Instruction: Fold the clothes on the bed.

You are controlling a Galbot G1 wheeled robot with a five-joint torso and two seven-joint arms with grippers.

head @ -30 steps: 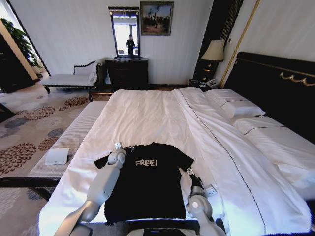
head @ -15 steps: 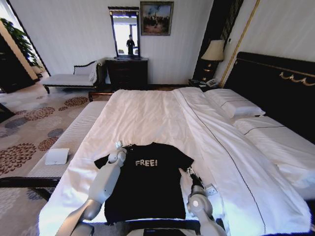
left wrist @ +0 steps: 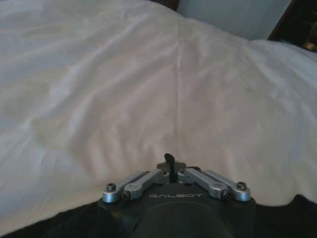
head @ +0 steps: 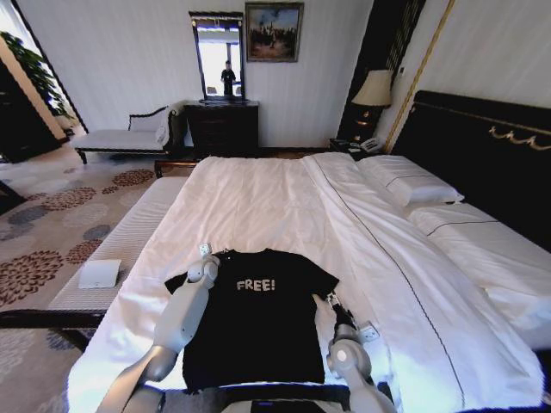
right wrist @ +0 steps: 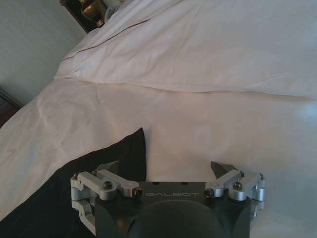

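A black T-shirt [head: 258,331] printed "FREE!" lies flat, front up, on the near part of the bed's white sheet [head: 258,194]. My left gripper [head: 205,257] is at the shirt's left shoulder by the collar. In the left wrist view the left gripper [left wrist: 170,161] is shut, with a small pinch of black cloth between the tips and white sheet beyond. My right gripper [head: 331,300] rests on the sheet just outside the shirt's right edge, below the sleeve. In the right wrist view the right gripper [right wrist: 167,169] is open, its fingers [right wrist: 221,171] apart, with the shirt [right wrist: 54,201] beside one of them.
White pillows [head: 409,182] lie against the dark headboard [head: 482,138] on the right. A pale bench [head: 120,245] with a white device [head: 99,274] runs along the bed's left side. A chaise [head: 120,138], dresser [head: 224,127] and lamp [head: 374,89] line the far wall.
My left gripper has risen slightly. The right gripper has stayed where it was.
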